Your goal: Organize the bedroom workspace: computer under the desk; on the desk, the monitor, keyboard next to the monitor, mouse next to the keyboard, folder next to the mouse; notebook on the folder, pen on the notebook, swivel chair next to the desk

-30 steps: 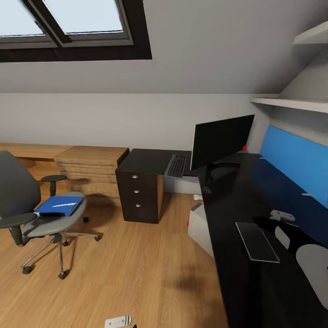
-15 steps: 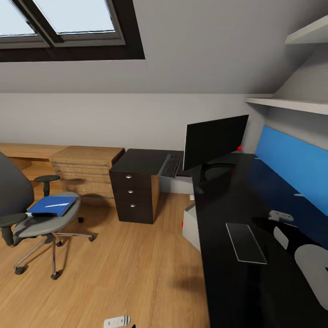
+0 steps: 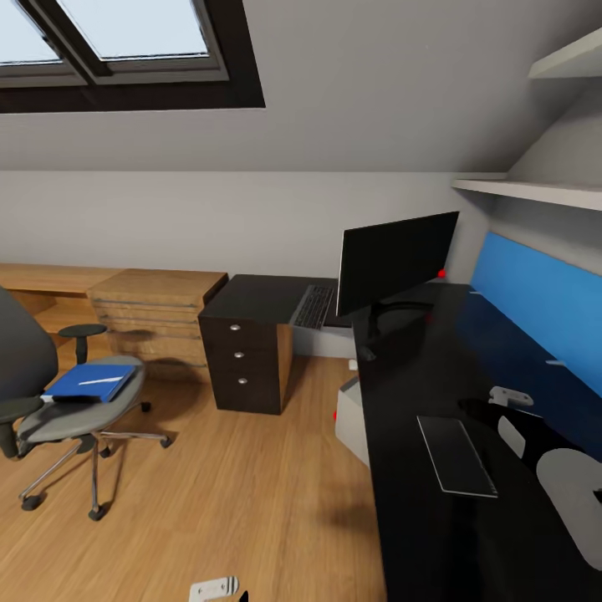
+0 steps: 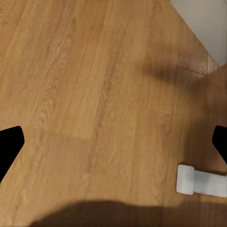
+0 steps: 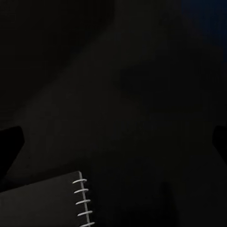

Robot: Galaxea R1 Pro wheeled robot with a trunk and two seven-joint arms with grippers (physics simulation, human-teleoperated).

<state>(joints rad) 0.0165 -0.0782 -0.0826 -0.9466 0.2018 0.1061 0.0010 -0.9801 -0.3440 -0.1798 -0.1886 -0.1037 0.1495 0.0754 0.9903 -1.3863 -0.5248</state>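
Bedroom: monitor (image 3: 393, 259) on desk (image 3: 435, 518) (no writing legible).

Glossy black desk (image 3: 435, 535) bearing monitor (image 3: 395, 259) and grey notebook (image 3: 456, 456), computer (image 3: 351, 420) beneath on wooden floor (image 3: 242, 502)

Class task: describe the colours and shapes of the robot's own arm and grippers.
The left gripper and right gripper each show two black fingers with angled tips. The right arm is smooth, rounded, pale grey casing, without visible markings.
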